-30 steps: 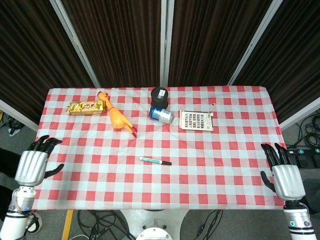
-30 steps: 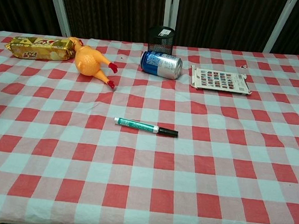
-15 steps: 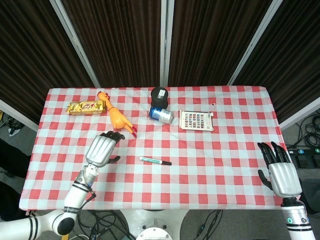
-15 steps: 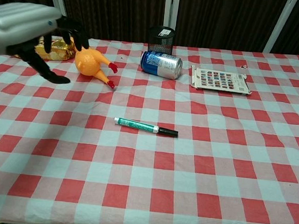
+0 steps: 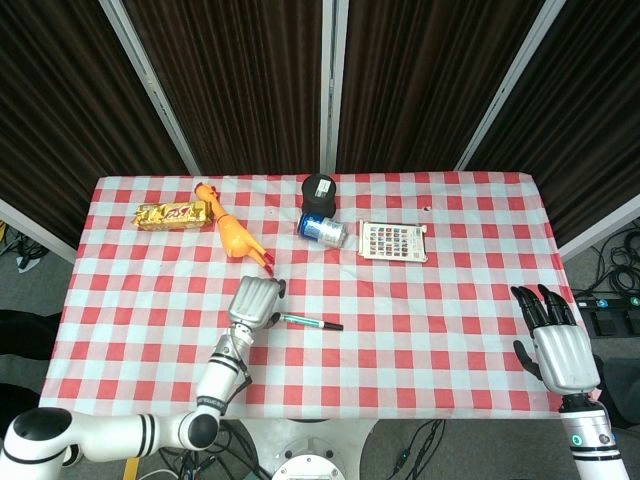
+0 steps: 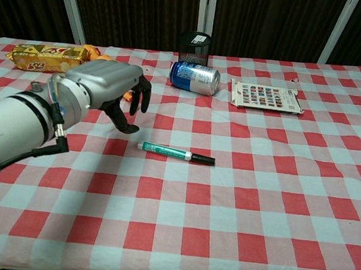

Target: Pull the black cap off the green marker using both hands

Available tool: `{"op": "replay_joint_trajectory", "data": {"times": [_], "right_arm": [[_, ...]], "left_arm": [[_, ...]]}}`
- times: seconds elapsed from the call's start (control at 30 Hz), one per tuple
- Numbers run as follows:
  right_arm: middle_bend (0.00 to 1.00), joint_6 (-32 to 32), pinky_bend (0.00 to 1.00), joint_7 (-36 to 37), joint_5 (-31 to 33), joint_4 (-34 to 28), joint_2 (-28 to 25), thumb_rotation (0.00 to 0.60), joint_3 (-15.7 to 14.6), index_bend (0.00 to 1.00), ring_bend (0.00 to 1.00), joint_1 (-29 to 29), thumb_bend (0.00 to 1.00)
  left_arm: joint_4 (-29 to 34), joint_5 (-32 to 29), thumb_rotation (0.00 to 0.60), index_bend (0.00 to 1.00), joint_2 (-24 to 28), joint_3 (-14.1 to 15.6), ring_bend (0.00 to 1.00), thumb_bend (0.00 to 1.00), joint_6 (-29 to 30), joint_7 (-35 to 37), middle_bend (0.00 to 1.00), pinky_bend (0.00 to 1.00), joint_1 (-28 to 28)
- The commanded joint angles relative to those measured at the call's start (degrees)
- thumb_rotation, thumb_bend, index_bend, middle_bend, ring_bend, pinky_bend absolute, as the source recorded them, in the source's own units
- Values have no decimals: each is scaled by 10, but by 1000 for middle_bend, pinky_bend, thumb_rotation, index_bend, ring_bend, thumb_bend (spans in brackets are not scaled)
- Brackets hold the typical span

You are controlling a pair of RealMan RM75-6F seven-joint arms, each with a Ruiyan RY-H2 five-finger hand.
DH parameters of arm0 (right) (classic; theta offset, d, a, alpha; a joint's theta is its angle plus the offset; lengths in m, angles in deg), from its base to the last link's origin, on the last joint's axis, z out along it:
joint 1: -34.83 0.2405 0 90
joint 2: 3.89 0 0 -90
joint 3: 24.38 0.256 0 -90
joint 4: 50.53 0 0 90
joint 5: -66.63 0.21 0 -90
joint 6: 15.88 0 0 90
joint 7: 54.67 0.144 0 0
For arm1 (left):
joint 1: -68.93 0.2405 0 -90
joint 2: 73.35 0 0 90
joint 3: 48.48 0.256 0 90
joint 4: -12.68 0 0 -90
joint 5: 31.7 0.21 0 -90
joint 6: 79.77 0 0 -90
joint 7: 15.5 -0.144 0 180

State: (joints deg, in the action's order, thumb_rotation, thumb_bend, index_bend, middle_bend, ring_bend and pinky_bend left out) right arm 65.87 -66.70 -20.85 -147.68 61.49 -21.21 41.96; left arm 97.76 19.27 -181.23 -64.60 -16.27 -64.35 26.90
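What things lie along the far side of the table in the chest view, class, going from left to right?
Snack packet → blue can → card of coloured squares. The rubber chicken is mostly hidden behind the left hand, and the black mesh cup stands right behind the can, so both are left out.

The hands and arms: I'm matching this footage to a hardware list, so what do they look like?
Each hand, left hand and right hand, has a ribbed silver-grey back and black fingers. The left forearm is a white cylinder with black bands and thin cables near the wrist. The right wrist is white with a small teal light.
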Motion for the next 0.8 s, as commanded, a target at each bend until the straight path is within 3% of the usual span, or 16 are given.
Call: {"op": "replay_joint_trajectory", "data": {"times": [0.03,0.27,0.43,0.8], "right_arm": [[117,-3,118,-2,2,-3,-3,600,1,47,0,3,272],[117,-7,118,4,4,6,2,600,3,49,0,8,271],[119,-9,117,-2,7,7,2,600,3,49,0,9,271],[120,-7,117,5,14,11,1,600,1,49,0,6,270]], "left_arm": [[-20,1,600,480,-17,13,812,259,1,0,509,804,-12],[-37,-20,600,487,-46,25,859,263,22,-30,512,820,-21],[-52,-48,600,488,-64,13,868,273,23,-47,513,823,-34],[-61,-89,600,492,-64,13,875,283,0,-78,517,824,-60]]}}
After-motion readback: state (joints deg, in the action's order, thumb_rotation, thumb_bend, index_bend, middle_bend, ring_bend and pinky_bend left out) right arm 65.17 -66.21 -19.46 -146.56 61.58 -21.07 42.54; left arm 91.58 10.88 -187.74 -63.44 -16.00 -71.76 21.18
